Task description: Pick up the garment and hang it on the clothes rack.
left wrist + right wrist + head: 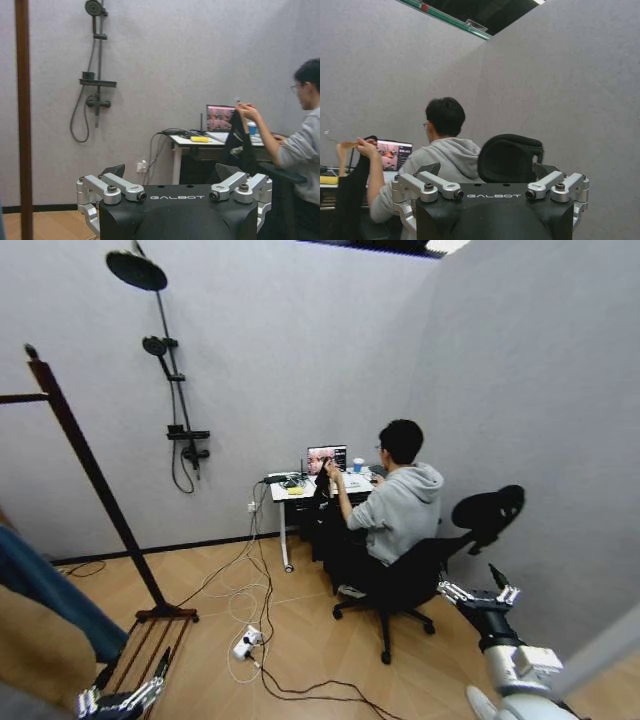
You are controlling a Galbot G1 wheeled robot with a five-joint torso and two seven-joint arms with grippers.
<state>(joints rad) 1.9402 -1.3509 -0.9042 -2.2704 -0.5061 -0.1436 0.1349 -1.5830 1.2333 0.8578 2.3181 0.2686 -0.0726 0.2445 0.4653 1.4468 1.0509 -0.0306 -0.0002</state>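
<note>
Garment (321, 488), dark, hangs from a wooden hanger (346, 144) that a seated person's raised hand (366, 148) grips at the desk (298, 491), well apart from both arms. Far left, the rack (88, 468) leans across the head view, with blue cloth (45, 590) and tan cloth (30, 655) beside it. The left gripper (172, 172) sits low by the rack's slatted base, fingers spread wide, holding nothing. On the right, next to the person's office chair (420, 575), the right gripper (487, 170) points forward, also wide apart and empty.
</note>
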